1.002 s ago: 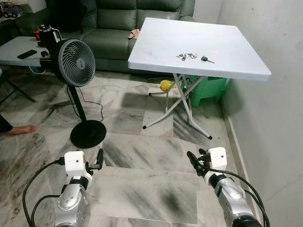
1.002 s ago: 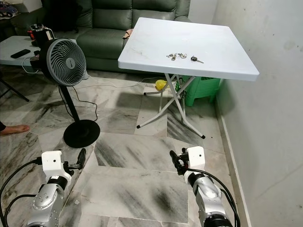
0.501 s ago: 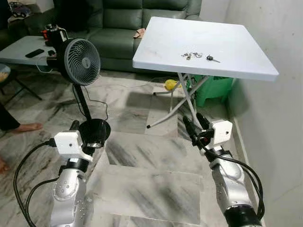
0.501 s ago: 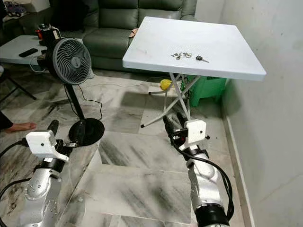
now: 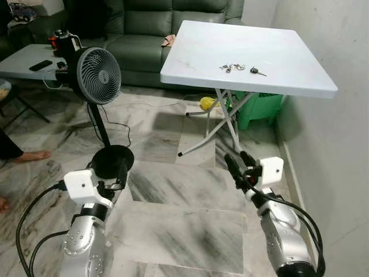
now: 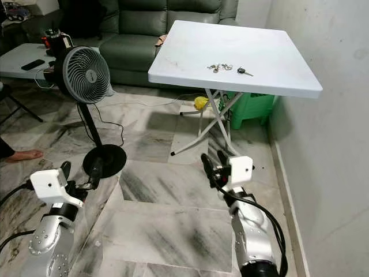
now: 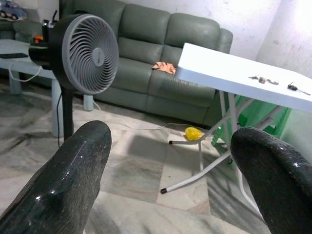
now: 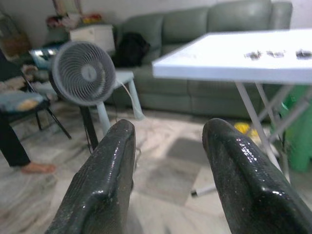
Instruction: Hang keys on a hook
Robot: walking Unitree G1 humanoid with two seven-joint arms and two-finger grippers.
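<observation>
From the left eye, you see the keys (image 5: 232,67) lying on the white folding bench (image 5: 196,63) ahead, about midway across its top, with a single dark key (image 5: 254,71) just beside them. Your left tool (image 5: 121,175) is held well above the marble floor (image 5: 173,231) with its fingers spread, in front of the standing fan (image 5: 98,68). Your right tool (image 5: 240,167) is raised in front of the bench legs, fingers apart and holding nothing.

The left wrist shows you two black fingers (image 7: 73,175) wide apart, with the fan, the green sofa (image 7: 161,48) and the bench beyond.

The right wrist shows its fingers (image 8: 105,180) parted too, and the keys (image 8: 263,54) blurred on the bench top. A person's foot (image 8: 36,168) rests on the floor.
</observation>
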